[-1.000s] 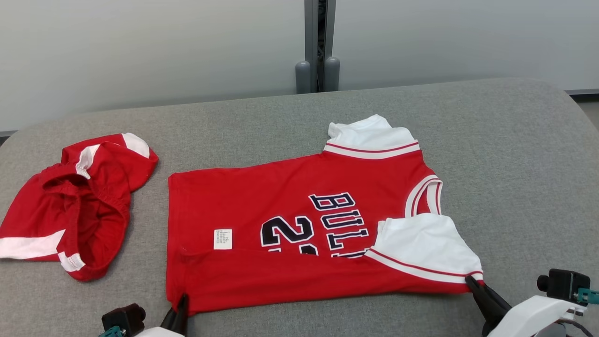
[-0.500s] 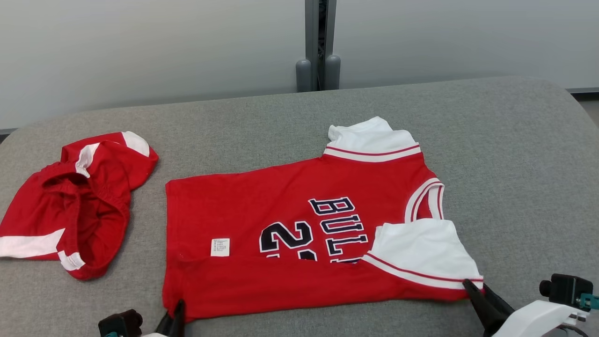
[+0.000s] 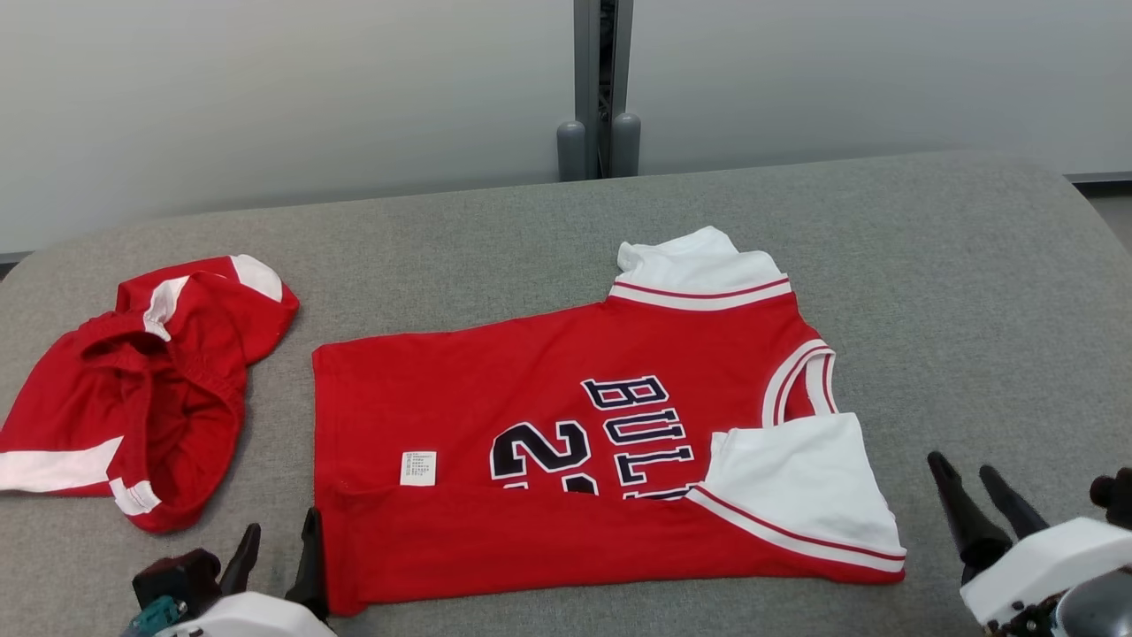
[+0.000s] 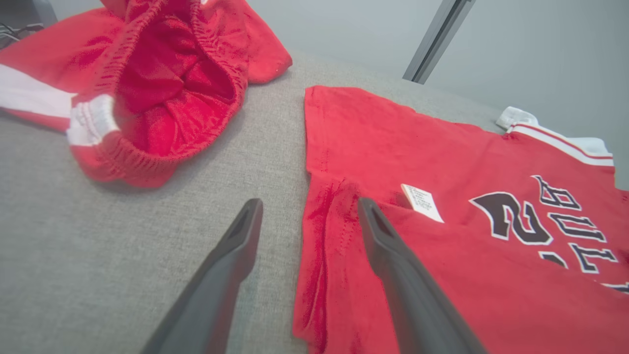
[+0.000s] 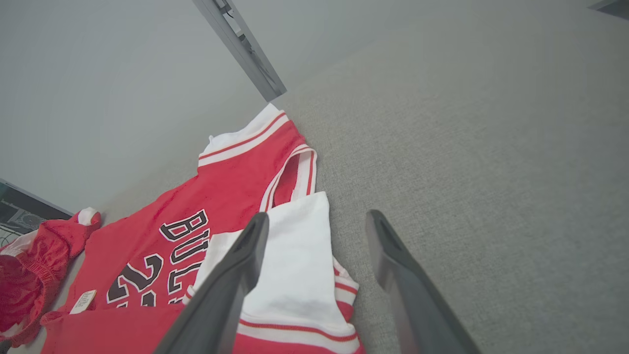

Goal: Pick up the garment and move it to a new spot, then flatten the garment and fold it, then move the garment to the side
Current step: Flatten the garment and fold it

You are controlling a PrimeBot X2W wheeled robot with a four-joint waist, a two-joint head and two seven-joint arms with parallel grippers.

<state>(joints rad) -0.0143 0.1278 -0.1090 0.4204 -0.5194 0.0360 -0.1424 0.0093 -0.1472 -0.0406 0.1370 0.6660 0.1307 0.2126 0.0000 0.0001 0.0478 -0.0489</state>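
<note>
Since a second ago both jaws have let go of the red jersey and backed off its near edge. Head view: we see the jersey flat in the middle of the bench, near edge folded up. The left jaws are spread right beside its hem corner, the right jaws spread clear of its white sleeve. The red shorts sit apart, past the hem. Left wrist view: one finger hangs over the hem. Right wrist view: one finger overlaps the sleeve.

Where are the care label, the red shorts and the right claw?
care label [image 3: 418,468], head view, centre of the white tag
red shorts [image 3: 190,407], head view, red fabric inside the waistband
right claw [image 3: 959,464], head view, midway between its fingertips
</note>
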